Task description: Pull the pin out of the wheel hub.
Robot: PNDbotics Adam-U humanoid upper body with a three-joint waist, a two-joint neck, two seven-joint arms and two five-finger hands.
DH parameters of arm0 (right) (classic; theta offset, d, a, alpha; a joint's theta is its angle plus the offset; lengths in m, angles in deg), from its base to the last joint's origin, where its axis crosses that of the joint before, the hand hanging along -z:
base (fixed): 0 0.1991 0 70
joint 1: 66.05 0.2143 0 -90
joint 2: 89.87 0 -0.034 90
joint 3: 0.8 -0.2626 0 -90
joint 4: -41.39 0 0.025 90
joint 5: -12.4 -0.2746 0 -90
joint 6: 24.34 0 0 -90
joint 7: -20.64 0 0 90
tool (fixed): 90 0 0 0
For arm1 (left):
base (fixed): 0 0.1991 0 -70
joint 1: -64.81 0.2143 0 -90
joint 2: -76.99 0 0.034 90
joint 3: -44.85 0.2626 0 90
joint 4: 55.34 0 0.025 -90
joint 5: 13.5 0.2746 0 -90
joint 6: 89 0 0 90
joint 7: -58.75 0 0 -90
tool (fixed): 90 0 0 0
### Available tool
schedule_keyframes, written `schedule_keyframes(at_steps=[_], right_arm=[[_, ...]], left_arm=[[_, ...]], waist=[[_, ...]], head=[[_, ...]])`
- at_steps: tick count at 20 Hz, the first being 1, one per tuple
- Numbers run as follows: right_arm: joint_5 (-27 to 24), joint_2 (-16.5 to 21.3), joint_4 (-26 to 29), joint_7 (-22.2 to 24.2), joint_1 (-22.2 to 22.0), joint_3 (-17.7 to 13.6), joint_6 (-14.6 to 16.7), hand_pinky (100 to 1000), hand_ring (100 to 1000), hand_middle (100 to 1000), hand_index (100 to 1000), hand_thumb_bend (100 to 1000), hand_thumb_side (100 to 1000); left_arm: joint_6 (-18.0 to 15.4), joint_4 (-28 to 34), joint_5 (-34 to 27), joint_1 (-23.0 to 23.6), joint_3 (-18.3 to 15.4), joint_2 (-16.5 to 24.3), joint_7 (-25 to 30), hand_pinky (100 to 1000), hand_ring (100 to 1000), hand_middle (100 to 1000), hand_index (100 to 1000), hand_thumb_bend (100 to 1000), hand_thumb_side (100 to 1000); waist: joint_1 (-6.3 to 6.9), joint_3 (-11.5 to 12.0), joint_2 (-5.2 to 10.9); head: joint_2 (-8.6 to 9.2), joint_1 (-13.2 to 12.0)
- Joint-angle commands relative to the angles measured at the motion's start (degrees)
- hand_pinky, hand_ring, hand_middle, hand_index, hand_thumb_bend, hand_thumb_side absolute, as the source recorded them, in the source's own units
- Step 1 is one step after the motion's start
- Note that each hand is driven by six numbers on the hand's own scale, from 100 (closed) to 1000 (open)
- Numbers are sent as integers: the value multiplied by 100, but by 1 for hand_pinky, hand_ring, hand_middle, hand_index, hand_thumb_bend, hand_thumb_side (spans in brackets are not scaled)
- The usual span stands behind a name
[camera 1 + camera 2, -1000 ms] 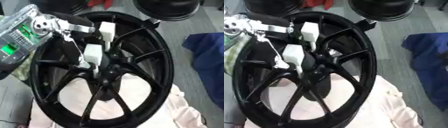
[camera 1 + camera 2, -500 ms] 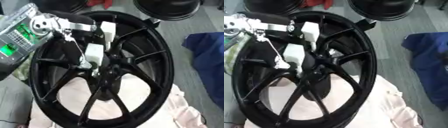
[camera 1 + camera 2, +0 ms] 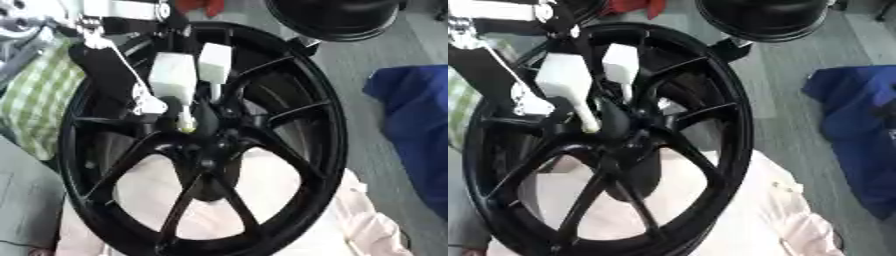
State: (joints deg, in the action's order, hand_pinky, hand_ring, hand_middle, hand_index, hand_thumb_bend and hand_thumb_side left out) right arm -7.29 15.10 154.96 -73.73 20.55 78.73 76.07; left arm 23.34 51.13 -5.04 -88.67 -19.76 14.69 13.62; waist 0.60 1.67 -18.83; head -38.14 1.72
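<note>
Left eye view: left hand reaching in from far left, silver-jointed arm angling down over wheel hub. Fingers pinching white block, its slim pale pin pointing down toward centre boss, just above centre. Hub lying flat, near middle of scene: glossy black, thin curved spokes, round rim. Pinkish crumpled cloth lying beneath hub. Green-white checked fabric sitting left of rim. Blue fabric bunching at right. Second black wheel showing at far edge.
</note>
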Motion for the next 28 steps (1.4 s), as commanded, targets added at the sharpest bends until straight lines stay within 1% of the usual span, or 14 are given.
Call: schedule_keyframes(at_steps=[1,5,9,12,15,17,18,19,20,21,22,25,27,28], right_arm=[[-8,75,102,-44,-30,-106,51,731,613,524,726,289,315],[14,71,102,-92,-74,-165,127,732,613,524,726,289,315],[11,41,102,-126,-75,-192,179,732,613,524,726,288,315],[-6,22,102,-134,-65,-195,201,732,613,524,726,288,315],[-26,6,102,-122,-49,-183,210,732,613,524,725,288,316],[-34,-7,102,-117,-47,-183,213,732,613,524,725,288,315],[-39,-12,102,-118,-45,-185,215,731,613,524,725,288,315],[-45,-13,102,-117,-42,-184,215,731,613,524,725,288,315],[-48,-14,102,-115,-41,-184,216,731,613,524,725,288,315],[-49,-16,102,-111,-39,-183,220,731,613,524,725,288,316],[-52,-17,102,-109,-39,-182,223,731,613,524,724,287,315],[-54,-23,102,-104,-43,-180,222,731,613,524,724,287,316],[-57,-26,102,-110,-48,-186,224,731,613,524,724,288,315],[-59,-25,102,-113,-50,-189,228,731,613,524,724,288,315]], left_arm=[[72,19,-294,171,-684,566,-397,728,441,190,415,100,100],[-95,-409,-98,1107,-1422,1254,-1162,728,454,204,422,100,100],[-278,-1069,221,1953,-1953,1586,-1767,728,468,226,440,100,100],[-442,-1497,349,2333,-2138,1618,-2091,734,479,250,467,100,100],[-588,-1850,475,2583,-2158,1597,-2262,735,494,284,496,131,100],[-641,-2030,546,2688,-2142,1549,-2330,753,520,345,552,168,100],[-679,-2100,534,2718,-2129,1520,-2341,776,554,392,602,214,100],[-750,-2156,489,2745,-2113,1489,-2333,796,591,446,652,251,129],[-834,-2198,432,2767,-2095,1470,-2301,844,720,619,803,400,361],[-927,-2235,411,2791,-2074,1465,-2241,887,840,789,888,545,466],[-1008,-2275,462,2805,-2062,1465,-2181,911,895,853,929,606,516],[-1146,-2403,664,2815,-2074,1437,-1992,910,908,867,948,704,608],[-1202,-2426,716,2813,-2106,1420,-1915,907,899,852,941,699,664],[-1213,-2423,704,2809,-2128,1411,-1903,905,896,847,937,693,662]], waist=[[-24,35,144],[-56,109,131],[-118,163,115],[-166,183,114],[-201,186,114],[-218,182,112],[-224,180,112],[-230,178,112],[-234,176,112],[-237,172,112],[-239,168,113],[-244,165,114],[-248,171,114],[-250,176,115]], head=[[32,68],[35,120],[45,119],[52,94],[76,61],[87,54],[91,53],[94,51],[102,50],[110,49],[112,47],[115,46],[115,42],[115,42]])
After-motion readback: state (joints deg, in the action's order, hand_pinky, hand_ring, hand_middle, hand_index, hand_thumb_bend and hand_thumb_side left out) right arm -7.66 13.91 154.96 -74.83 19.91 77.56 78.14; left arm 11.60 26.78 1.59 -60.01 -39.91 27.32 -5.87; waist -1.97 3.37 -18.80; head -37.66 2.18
